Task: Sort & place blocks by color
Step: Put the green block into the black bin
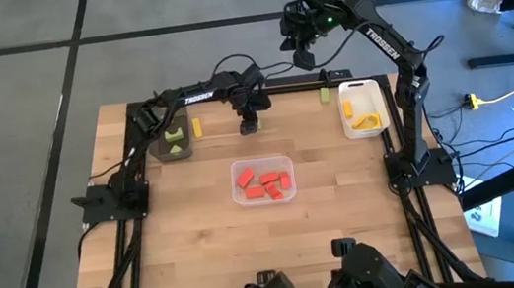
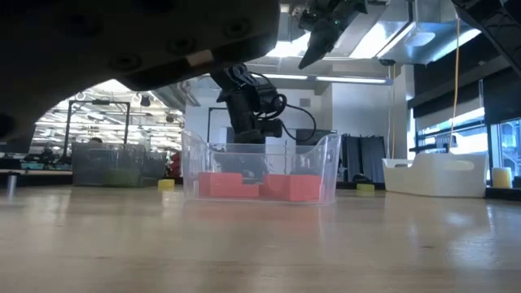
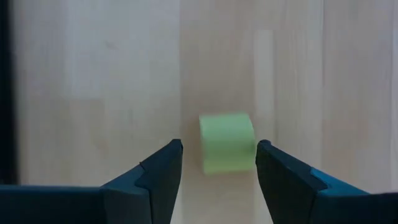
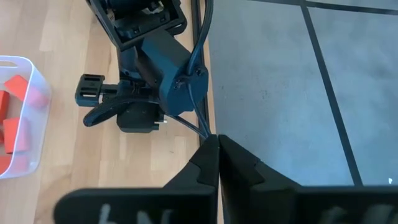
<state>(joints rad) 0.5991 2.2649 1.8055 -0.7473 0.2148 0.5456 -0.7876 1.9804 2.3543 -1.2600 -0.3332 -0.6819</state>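
Green block on table between spread left fingers; right fingers clenched.

Only readable text I can spot is the TROSSEN branding in white letters on the arms. It's on the left arm, running along the link that stretches over the back of the table, and again on the right arm, along the raised link in the high view. There's some pale lettering on the right wrist's own gripper body, but it's too blurry to read.
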